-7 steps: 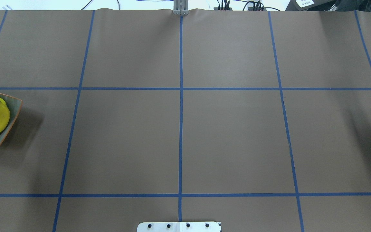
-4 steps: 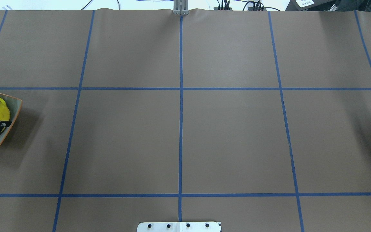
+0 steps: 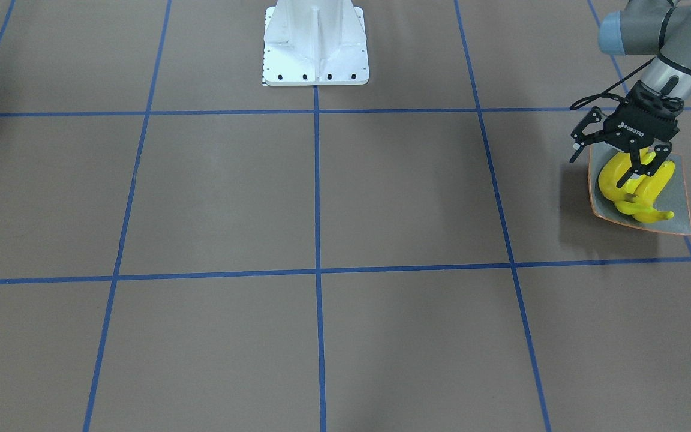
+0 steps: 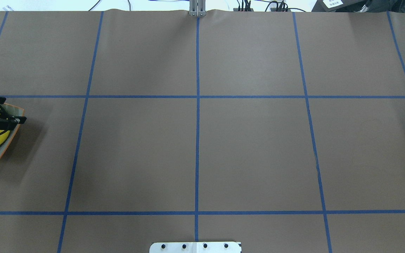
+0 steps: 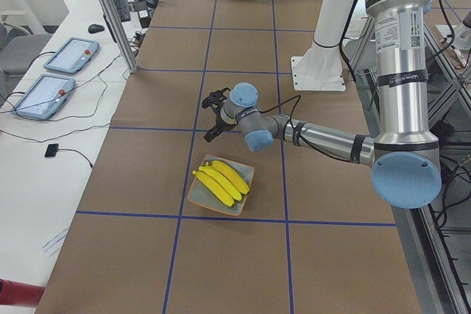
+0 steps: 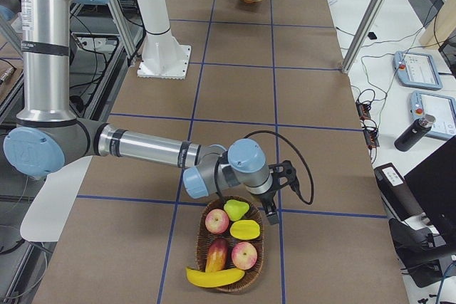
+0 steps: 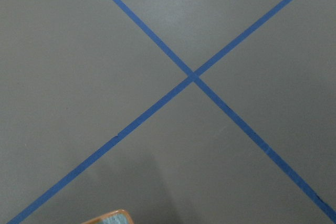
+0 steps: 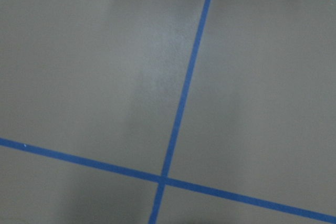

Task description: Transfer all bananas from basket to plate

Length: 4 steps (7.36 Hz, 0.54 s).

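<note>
At worktop's left end: three bananas (image 5: 222,180) on plate (image 5: 197,198) | left gripper (image 3: 602,168) close by, jaws spread, empty | right gripper (image 6: 273,194) by basket (image 6: 199,247), jaws spread

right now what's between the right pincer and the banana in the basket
In the exterior right view, other fruit fills the basket between the right pincer and the banana: a green pear, a yellow fruit and red apples.

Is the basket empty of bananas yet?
No, in the exterior right view one banana lies across the near rim of the basket.
</note>
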{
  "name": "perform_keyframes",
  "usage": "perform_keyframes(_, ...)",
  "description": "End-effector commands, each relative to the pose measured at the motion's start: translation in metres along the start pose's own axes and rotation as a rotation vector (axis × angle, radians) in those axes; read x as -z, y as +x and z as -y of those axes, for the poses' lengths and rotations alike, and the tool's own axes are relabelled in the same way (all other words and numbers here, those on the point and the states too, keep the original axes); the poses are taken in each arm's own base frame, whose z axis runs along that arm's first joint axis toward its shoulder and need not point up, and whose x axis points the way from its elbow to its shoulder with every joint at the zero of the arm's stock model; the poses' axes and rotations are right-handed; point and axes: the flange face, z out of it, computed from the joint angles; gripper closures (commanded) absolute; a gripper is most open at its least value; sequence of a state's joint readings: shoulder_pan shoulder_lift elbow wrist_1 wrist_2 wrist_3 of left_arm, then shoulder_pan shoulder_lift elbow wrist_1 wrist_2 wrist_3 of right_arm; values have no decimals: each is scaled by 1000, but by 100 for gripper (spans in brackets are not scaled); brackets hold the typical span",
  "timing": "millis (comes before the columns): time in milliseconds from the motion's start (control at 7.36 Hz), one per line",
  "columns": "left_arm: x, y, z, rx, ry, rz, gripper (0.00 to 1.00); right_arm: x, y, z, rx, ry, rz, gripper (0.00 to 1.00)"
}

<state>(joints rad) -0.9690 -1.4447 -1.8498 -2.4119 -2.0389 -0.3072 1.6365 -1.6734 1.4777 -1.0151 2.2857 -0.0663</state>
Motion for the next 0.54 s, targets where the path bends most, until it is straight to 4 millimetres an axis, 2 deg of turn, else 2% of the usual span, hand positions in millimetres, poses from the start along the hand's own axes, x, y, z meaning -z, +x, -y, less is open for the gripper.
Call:
perform_keyframes(0, -8, -1, 10, -1, 8, -3, 0, -4, 72, -90, 7, -7, 85, 0)
perform_keyframes(272, -8, -1, 11, -3, 9, -4, 0, -28, 97, -149, -27, -65, 95, 0)
perform_keyframes(407, -9, -1, 11, -3, 8, -3, 0, -34, 99, -164, -52, -84, 99, 0)
